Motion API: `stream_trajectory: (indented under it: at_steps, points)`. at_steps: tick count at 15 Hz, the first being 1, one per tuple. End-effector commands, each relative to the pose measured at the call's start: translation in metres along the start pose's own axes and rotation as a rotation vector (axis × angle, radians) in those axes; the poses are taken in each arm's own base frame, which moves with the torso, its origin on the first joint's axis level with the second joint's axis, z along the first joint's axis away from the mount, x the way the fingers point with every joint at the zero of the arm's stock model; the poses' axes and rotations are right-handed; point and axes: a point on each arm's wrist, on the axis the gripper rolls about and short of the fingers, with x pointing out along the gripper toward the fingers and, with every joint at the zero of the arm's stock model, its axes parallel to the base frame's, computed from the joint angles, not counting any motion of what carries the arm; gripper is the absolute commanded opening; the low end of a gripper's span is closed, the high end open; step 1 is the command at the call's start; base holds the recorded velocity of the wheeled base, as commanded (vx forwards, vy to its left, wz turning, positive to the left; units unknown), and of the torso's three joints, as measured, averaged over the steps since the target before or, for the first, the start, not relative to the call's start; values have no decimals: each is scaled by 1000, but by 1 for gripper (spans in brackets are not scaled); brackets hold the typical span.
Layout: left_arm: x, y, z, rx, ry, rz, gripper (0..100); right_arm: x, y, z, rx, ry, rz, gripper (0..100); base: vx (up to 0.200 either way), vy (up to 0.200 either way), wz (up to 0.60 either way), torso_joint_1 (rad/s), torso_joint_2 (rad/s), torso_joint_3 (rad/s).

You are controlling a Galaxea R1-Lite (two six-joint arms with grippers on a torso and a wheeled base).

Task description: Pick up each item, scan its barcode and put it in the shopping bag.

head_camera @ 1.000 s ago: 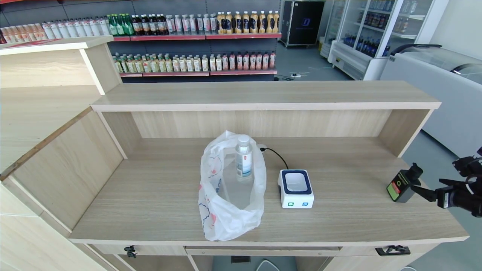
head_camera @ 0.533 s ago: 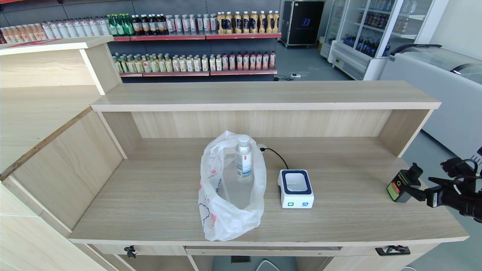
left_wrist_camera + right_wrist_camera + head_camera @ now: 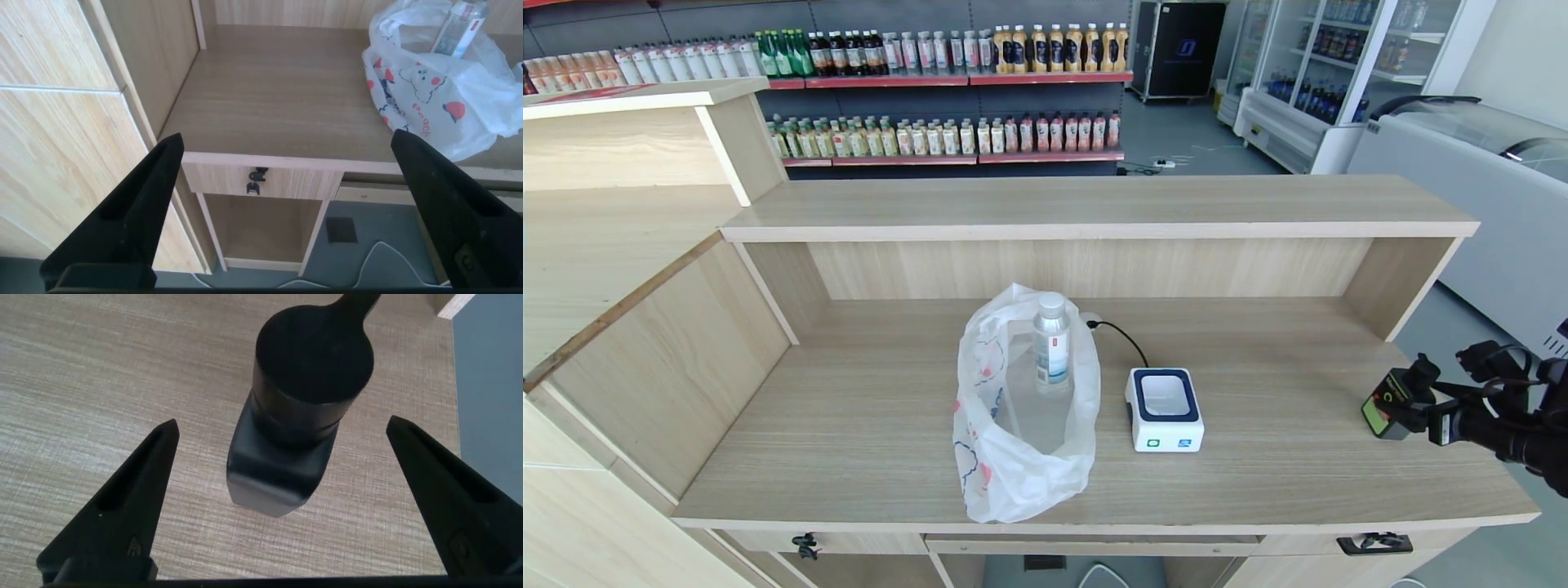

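Observation:
A black bottle (image 3: pixel 1390 402) with a green and red label and a round black cap stands at the counter's right end. My right gripper (image 3: pixel 1439 394) is open right against it. In the right wrist view the bottle (image 3: pixel 301 400) sits between the spread fingers (image 3: pixel 114 514), untouched by either. A white printed shopping bag (image 3: pixel 1019 416) stands open mid-counter with a clear water bottle (image 3: pixel 1051 343) upright inside. The white barcode scanner (image 3: pixel 1164 407) sits just right of the bag. My left gripper (image 3: pixel 286 143) hangs open and empty off the counter's front left corner, with the bag (image 3: pixel 441 98) beyond it.
A cable (image 3: pixel 1119 335) runs from the scanner to the back wall. A raised shelf (image 3: pixel 1094 204) overhangs the rear of the counter. Side panels close in the left and right ends. Drawer handles (image 3: pixel 1374 542) sit under the front edge (image 3: pixel 270 163).
My right gripper has moved left along the counter's right end until its open fingers flank the black bottle. Bag, water bottle and scanner stay put.

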Motion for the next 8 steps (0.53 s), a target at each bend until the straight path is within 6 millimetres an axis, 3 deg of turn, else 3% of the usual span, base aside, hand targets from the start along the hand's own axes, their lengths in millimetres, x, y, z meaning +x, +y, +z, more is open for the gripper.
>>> stream_trajectory:
  at_steps: [1, 8]
  points:
    - [0, 0, 0, 0, 0, 0, 100, 6, 2, -2, 1, 2, 12, 100, 0, 0, 0, 0, 0, 0]
    - [0, 0, 0, 0, 0, 0, 100, 16, 7, -6, -1, 6, 35, 100, 0, 0, 0, 0, 0, 0]
